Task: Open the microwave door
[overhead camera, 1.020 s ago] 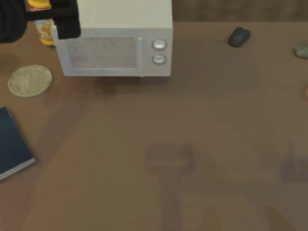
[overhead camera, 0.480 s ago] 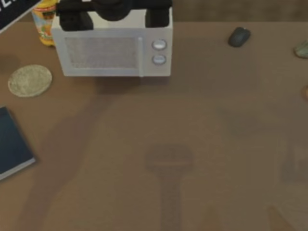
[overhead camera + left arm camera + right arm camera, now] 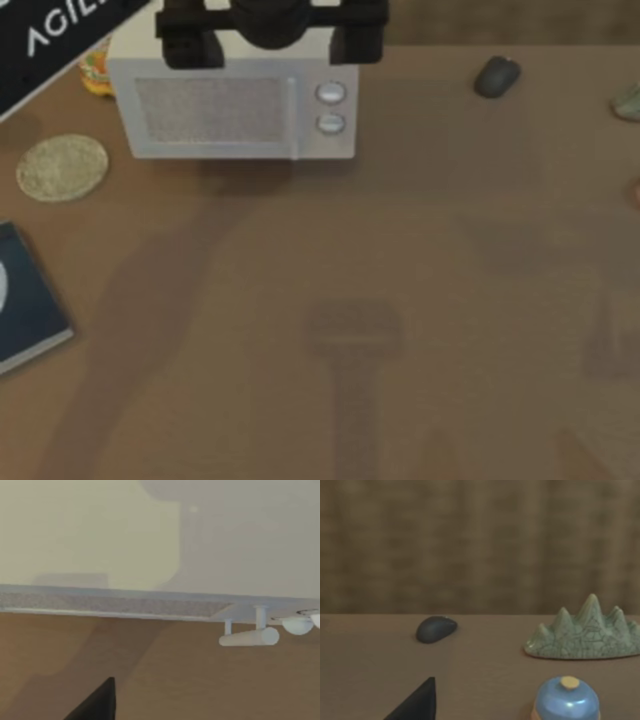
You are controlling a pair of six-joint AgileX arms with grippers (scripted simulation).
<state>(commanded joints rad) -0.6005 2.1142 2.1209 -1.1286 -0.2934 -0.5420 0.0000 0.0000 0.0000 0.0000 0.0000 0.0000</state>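
One microwave (image 3: 235, 100), long axis left-right, door (image 3: 210, 110) facing near edge, closed.

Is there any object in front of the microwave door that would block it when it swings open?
Nothing visible does. The table in front of the white microwave door with its grey mesh window is bare. The round pale coaster and dark blue book lie off to the left, apart from it.

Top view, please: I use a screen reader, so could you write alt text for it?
The left gripper, fingers spread wide, hovers above the white microwave at the table's far left; the microwave door is shut. A round coaster and dark book lie left, a mouse far right.
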